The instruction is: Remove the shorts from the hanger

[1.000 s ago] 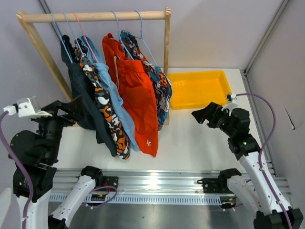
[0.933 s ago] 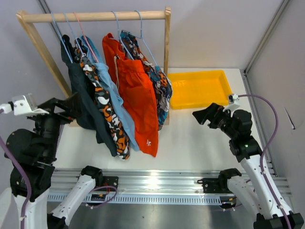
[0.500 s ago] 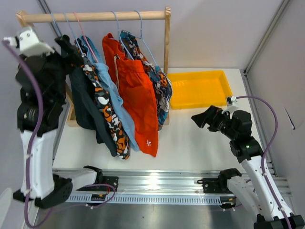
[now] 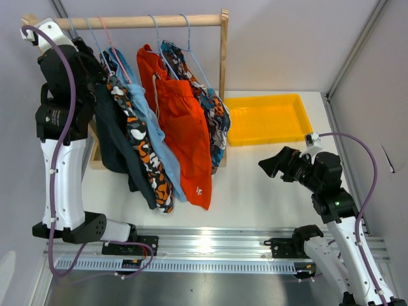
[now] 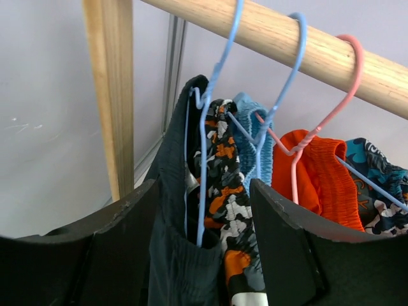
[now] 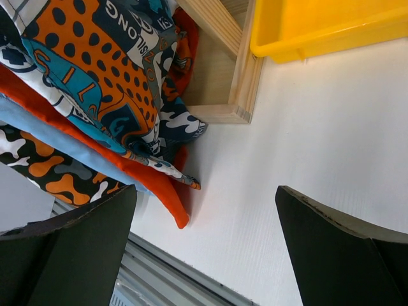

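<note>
Five shorts hang on wire hangers from a wooden rail [image 4: 159,21]: dark navy [image 4: 115,140], camouflage [image 4: 143,159], light blue [image 4: 156,137], red-orange [image 4: 182,121] and patterned [image 4: 213,121]. My left gripper [image 4: 89,58] is raised at the rail's left end. In the left wrist view it [image 5: 203,191] is open, its jaws either side of the dark navy waist [image 5: 175,255] and its blue hanger [image 5: 207,159], with the camouflage pair [image 5: 226,197] just beyond. My right gripper [image 4: 274,162] is open and empty over the table, right of the hems [image 6: 159,185].
A yellow tray [image 4: 268,118] lies at the back right, beside the rack's right post [image 4: 224,76]. The rack's left post [image 5: 111,95] stands close to my left jaw. The rack's wooden foot [image 6: 223,83] rests on the white table. A metal rail [image 4: 204,245] runs along the near edge.
My left arm has moved back and slightly up from in front of the dark navy shorts to their waist. My right gripper has shifted slightly and stays open.
</note>
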`<action>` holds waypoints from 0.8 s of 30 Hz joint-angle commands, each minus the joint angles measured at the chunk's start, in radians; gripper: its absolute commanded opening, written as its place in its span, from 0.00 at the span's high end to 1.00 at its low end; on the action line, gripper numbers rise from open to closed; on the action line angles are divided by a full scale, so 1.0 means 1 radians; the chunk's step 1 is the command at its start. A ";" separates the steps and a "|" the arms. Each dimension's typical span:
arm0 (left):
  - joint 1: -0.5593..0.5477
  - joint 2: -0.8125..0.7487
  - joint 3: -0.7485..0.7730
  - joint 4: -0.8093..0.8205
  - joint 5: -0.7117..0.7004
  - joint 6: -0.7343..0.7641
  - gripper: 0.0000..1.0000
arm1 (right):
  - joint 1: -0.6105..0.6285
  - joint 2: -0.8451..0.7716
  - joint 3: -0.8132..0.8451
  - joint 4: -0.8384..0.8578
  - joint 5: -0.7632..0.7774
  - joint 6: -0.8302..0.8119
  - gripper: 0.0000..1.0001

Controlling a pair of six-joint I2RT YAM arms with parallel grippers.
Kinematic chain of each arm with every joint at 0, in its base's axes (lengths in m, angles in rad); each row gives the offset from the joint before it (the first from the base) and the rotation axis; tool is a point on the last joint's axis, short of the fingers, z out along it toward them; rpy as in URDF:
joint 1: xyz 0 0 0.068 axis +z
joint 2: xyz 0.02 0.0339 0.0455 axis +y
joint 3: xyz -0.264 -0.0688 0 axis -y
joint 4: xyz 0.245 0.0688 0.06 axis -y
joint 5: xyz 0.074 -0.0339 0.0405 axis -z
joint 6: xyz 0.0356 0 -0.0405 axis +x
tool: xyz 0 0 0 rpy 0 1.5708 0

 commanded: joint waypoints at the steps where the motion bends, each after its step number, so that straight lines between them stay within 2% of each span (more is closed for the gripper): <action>1: 0.022 -0.050 0.001 -0.001 0.000 -0.016 0.37 | 0.006 -0.010 0.047 -0.021 -0.012 -0.021 0.01; 9: 0.070 -0.052 -0.054 0.018 0.071 -0.017 0.38 | 0.006 -0.013 0.052 -0.037 -0.012 -0.018 0.01; 11: 0.082 -0.043 -0.065 0.033 0.079 -0.010 0.31 | 0.006 -0.020 0.050 -0.045 -0.012 -0.018 0.01; 13: 0.099 -0.035 -0.067 0.036 0.103 -0.013 0.16 | 0.006 -0.031 0.041 -0.053 -0.008 -0.017 0.01; 14: 0.108 -0.023 -0.065 0.036 0.115 -0.020 0.14 | 0.006 -0.042 0.038 -0.053 -0.005 -0.015 0.01; 19: 0.131 0.016 -0.045 0.038 0.157 -0.028 0.09 | 0.006 -0.057 0.026 -0.071 0.000 -0.020 0.01; 24: 0.143 0.046 -0.042 0.036 0.174 -0.033 0.12 | 0.006 -0.066 0.027 -0.084 0.006 -0.024 0.01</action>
